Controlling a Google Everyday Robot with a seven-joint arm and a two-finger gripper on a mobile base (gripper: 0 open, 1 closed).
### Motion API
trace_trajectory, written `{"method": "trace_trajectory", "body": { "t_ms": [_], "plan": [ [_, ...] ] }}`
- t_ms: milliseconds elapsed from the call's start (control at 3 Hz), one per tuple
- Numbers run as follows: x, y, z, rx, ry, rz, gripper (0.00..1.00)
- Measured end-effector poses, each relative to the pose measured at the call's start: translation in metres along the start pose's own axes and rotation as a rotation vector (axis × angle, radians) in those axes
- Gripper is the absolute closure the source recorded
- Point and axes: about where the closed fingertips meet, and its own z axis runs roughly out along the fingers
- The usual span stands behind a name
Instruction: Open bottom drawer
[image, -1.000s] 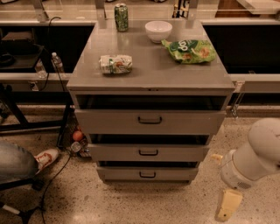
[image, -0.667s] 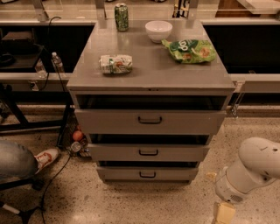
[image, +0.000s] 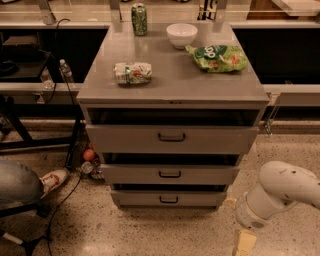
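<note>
Grey metal cabinet, three drawers, stands mid-scene on a speckled floor. Its worktop carries four items.

White robot arm low on the floor, off the cabinet's front right corner, apart from it.

Person's leg in jeans off the cabinet's front left, well apart; light shoe between that leg and the cabinet.

Drawer fronts, top down: tallest front, mid-sized front, then the bottom drawer, the lowest of the cabinet, just above the floor, small dark bar handle at centre. A dark gap shows above each front.

On the worktop: green snack bag toward the cabinet's back right; white bowl at back centre, just left of the bag; white can on its side, left of centre; green can upright at the back left.

Gripper: tan tip hanging from the arm's end, low and right of the bottom drawer, touching nothing on the cabinet. Cut by the lower edge; its grip is open and empty.

Clear bottle left of the cabinet. Orange ball on the floor by its left side.
</note>
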Motion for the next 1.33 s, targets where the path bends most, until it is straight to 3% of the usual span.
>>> {"method": "trace_trajectory", "body": {
  "t_ms": [333, 667, 1000, 1333],
  "plan": [
    [0.004, -0.035, 0.054, 0.003, -0.058, -0.040, 0.00],
    [0.001, -0.074, 0.110, 0.028, -0.156, -0.077, 0.00],
    [0.001, -0.101, 0.190, 0.000, -0.255, -0.107, 0.00],
    [0.000, -0.101, 0.189, 0.001, -0.254, -0.108, 0.00]
  ]
}}
